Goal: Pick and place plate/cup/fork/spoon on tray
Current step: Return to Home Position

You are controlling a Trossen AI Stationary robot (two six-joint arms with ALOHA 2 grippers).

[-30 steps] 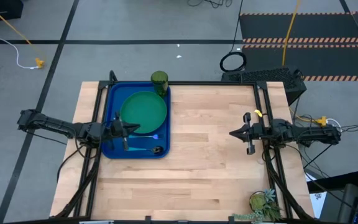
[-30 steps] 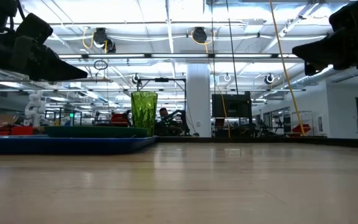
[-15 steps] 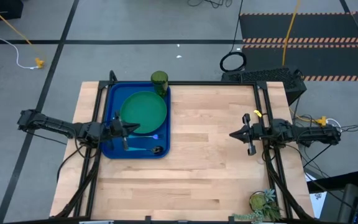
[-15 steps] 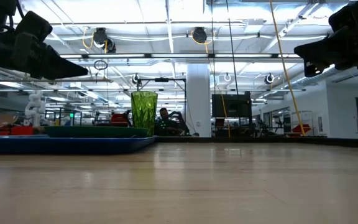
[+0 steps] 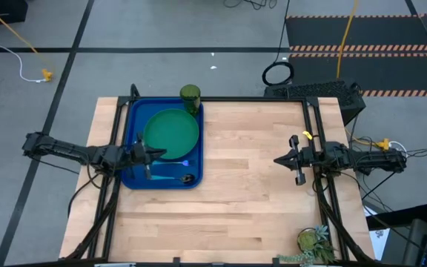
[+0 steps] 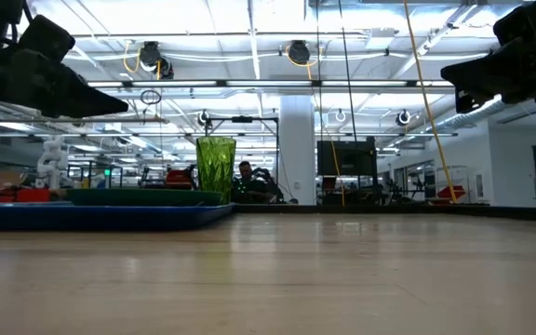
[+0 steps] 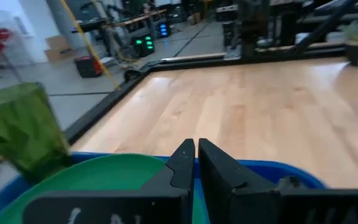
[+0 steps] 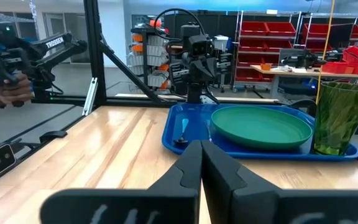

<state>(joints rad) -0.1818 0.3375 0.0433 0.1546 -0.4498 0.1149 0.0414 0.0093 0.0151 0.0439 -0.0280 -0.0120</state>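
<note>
Both pinched shut and empty, so ease the left claw back to the left, clear of the plate; the right claw waits at the right.

The pale wooden tabletop is lying open centre-frame; the deep-blue rectangular plastic tray (loaded) is blocking the upper left.
</note>
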